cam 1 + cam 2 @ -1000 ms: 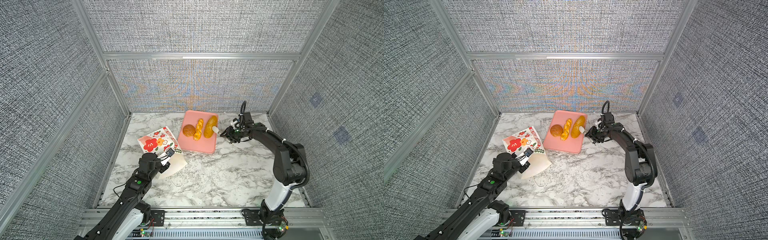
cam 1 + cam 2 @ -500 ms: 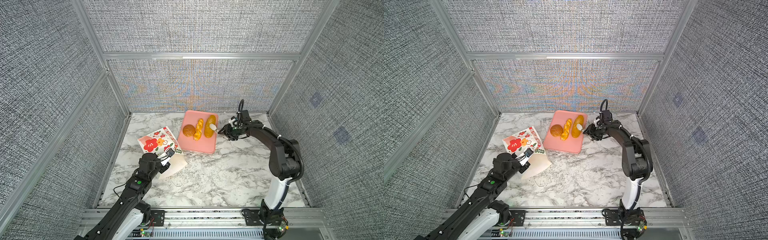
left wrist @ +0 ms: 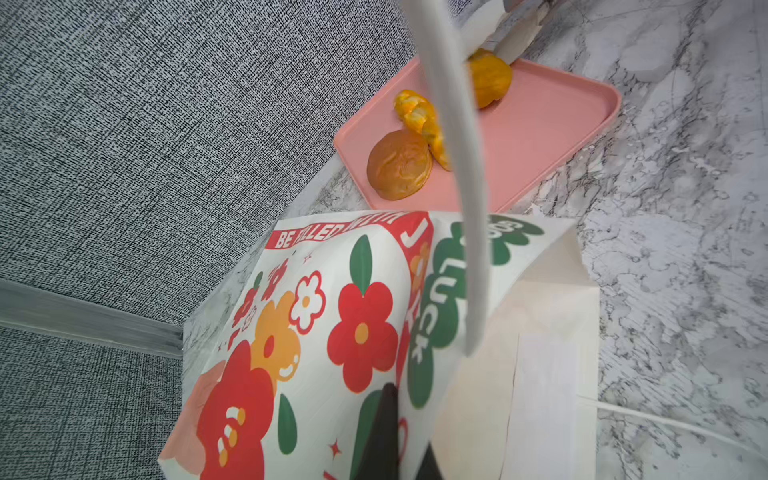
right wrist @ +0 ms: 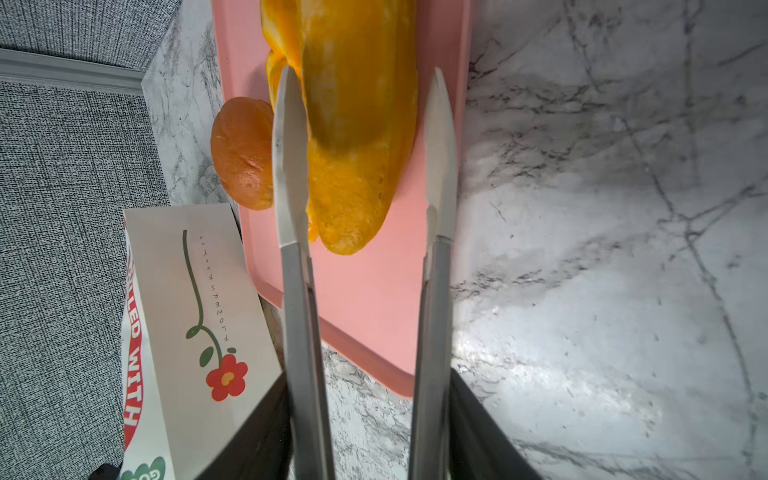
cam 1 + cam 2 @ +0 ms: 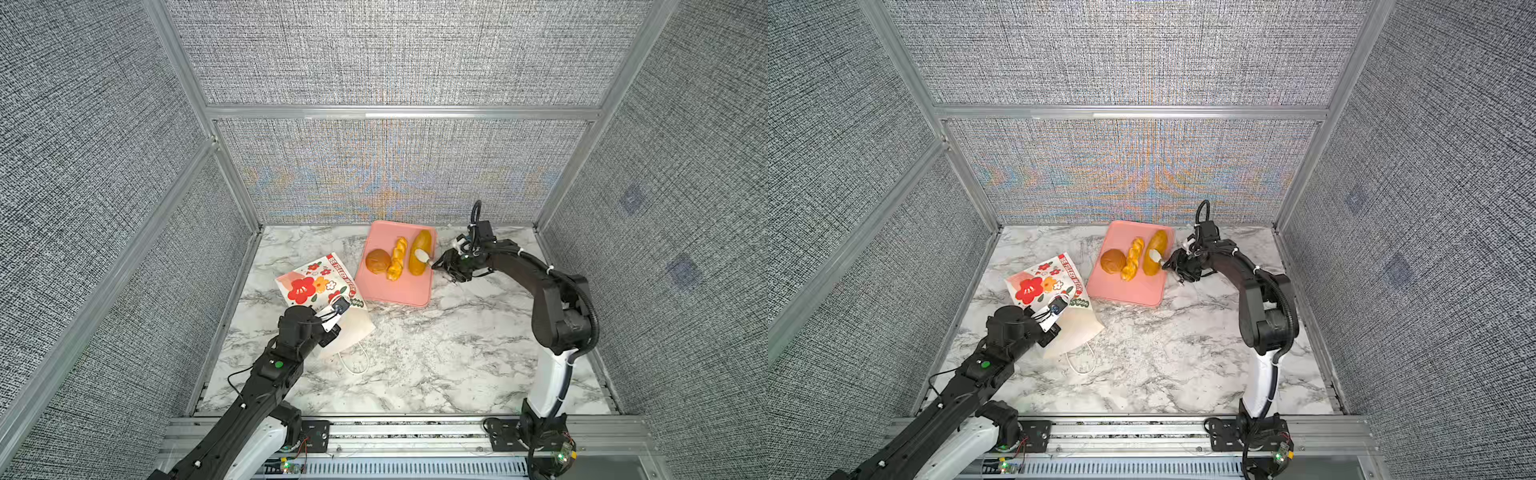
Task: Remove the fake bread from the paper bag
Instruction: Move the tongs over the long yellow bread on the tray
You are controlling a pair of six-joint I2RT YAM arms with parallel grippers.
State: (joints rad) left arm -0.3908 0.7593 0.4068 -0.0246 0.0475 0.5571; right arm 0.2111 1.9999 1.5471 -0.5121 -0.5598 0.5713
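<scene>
The paper bag [image 5: 316,282] [image 5: 1042,282] [image 3: 332,311] lies on its side on the marble table. My left gripper [image 5: 329,327] [image 5: 1050,325] [image 3: 405,432] is shut on the rim of its mouth. What is inside the bag is hidden. Three pieces of fake bread lie on a pink tray [image 5: 395,291] [image 5: 1125,291]: a round bun [image 5: 377,261], a twisted stick [image 5: 397,258] and a long loaf [image 5: 419,257] [image 4: 357,124]. My right gripper [image 5: 451,266] [image 5: 1179,266] [image 4: 368,415] holds metal tongs [image 4: 299,291]. Their white tips stand apart on either side of the loaf's end.
A white cord handle [image 5: 357,361] trails from the bag's mouth onto the table; another handle [image 3: 457,166] hangs across the left wrist view. Grey mesh walls with aluminium rails close in the table on three sides. The tray sits against the back wall.
The tongs' tips have spread apart around the long loaf, which now rests on the tray. The right arm has moved slightly to the left. The left arm and the bag are unmoved.
</scene>
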